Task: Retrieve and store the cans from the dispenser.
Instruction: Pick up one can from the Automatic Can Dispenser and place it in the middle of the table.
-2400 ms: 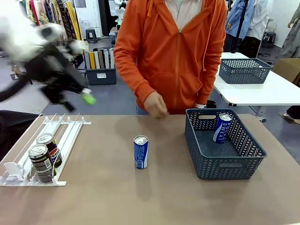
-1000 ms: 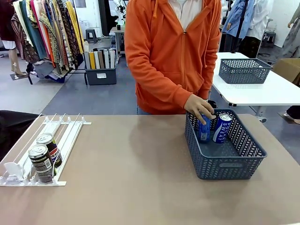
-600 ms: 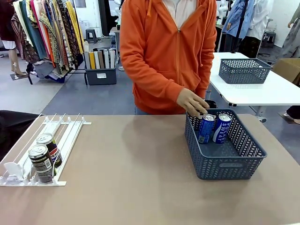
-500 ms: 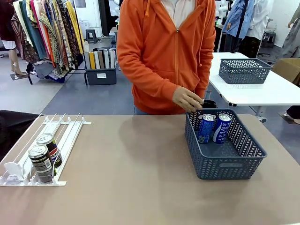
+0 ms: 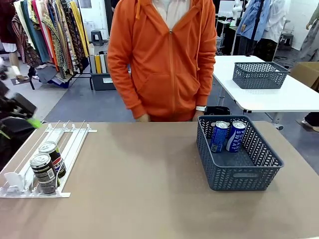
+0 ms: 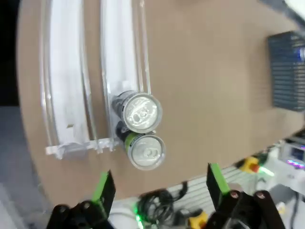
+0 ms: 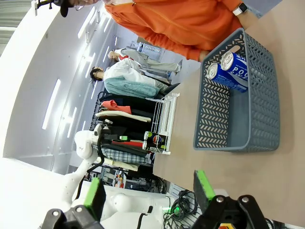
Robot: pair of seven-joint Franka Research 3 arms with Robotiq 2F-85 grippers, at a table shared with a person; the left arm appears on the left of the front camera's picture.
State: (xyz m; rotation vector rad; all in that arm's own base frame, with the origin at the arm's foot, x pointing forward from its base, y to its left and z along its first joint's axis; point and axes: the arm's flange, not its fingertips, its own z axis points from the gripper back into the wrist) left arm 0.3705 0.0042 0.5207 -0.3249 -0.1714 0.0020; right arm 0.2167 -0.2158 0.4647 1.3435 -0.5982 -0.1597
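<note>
The white dispenser lies at the table's left with two dark cans at its near end. My left gripper comes in blurred from the left edge, above the rack's far end. In the left wrist view it stands open, looking down on both silver can tops in one lane of the dispenser. Two blue cans lean in the basket. My right gripper is open and empty, well away from the basket and its blue cans.
A person in an orange hoodie stands at the far edge, hands down by the table edge. The middle of the tabletop is bare. Behind it stand a white table with another basket and clothes racks.
The person let go of a blue can in the basket and drew the hand back, stepping left. My left gripper has come into view at the far left.
</note>
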